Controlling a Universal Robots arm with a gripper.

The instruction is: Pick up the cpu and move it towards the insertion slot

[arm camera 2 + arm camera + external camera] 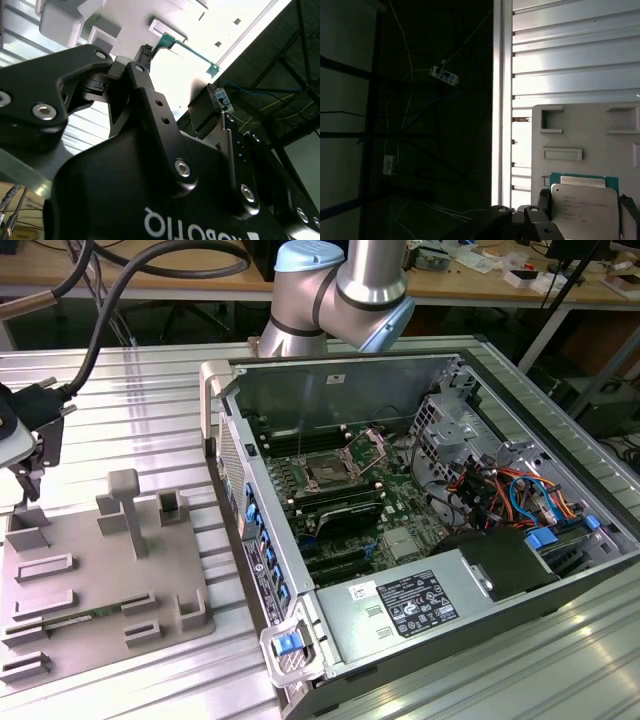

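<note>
In the first wrist view the cpu point(583, 207) shows a pale silvery face with a green edge. It sits between my gripper's point(585, 212) two dark fingers point(543, 200), which press on its sides over the grey tray. In the second wrist view the cpu's green edge point(187, 50) spans from one fingertip point(144, 54) towards the other. In the exterior view my gripper point(24, 465) hangs at the far left over the tray's corner. The insertion slot point(328, 472) lies inside the open computer case, its clamp plate point(368, 445) raised, well off to the exterior view's right of my gripper.
The grey tray point(100, 575) with raised blocks lies on the ribbed metal table. The case's pale side wall point(222, 440) stands between the tray and the green board. A power supply point(420, 602) and coloured cables point(500, 485) fill the case's near and right parts. The table edge point(502, 100) is close by.
</note>
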